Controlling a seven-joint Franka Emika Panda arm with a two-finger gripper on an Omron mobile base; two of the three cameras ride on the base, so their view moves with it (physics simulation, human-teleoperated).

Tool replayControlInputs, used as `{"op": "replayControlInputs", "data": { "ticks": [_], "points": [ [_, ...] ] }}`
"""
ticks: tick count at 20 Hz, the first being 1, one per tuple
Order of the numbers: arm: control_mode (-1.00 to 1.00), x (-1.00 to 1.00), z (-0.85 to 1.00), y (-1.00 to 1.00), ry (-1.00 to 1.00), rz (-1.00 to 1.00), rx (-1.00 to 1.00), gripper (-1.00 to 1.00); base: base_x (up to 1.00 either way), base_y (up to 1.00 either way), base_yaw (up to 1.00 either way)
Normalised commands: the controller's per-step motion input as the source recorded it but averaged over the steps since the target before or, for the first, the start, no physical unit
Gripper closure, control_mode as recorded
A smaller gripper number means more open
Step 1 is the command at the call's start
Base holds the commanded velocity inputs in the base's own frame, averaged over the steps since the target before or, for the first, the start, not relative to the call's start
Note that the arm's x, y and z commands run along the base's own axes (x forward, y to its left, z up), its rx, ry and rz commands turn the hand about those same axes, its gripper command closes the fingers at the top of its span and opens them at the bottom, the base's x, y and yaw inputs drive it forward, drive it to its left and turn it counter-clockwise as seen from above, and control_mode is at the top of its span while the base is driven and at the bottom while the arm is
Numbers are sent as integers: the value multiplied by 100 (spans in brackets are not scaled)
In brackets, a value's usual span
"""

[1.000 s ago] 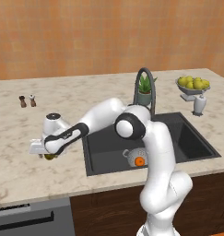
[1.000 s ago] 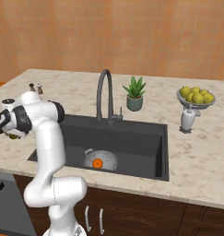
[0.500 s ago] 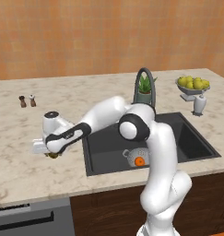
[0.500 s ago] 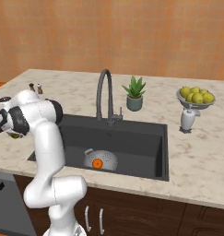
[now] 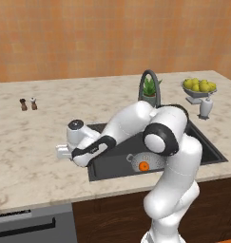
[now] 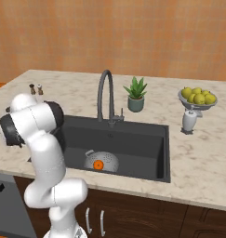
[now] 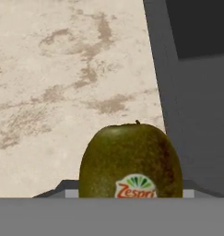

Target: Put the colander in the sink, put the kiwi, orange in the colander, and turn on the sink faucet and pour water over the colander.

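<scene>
Kiwi [image 7: 131,161] sat right at the fingers, its Zespri sticker facing the hand camera, seemingly lifted over the marble tabletop [image 7: 62,69] just beside the sink [image 7: 196,106] rim; whether the fingers pinched it could not be told. Carrying it well meant keeping it level, clearing the rim, then lowering it beside the orange [image 5: 143,166] in the colander [image 5: 152,161]. Olive-brown and rounded, it looked prone to rolling.
</scene>
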Motion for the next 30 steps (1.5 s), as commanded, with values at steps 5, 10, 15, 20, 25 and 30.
{"op": "replayControlInputs", "data": {
  "ticks": [5,10,15,20,25,30],
  "points": [
    [-100,12,28,-100,0,-23,3,100,0,0,0],
    [-100,20,11,-100,2,-23,1,100,0,0,0],
    [-100,22,-6,-100,7,-22,0,100,0,0,0],
    [-100,39,-30,-91,11,-18,0,100,0,0,0],
    [-100,35,-59,-39,12,-11,-2,100,0,0,0],
    [-100,35,-68,-21,12,-10,-6,100,0,0,0]
  ]
}}
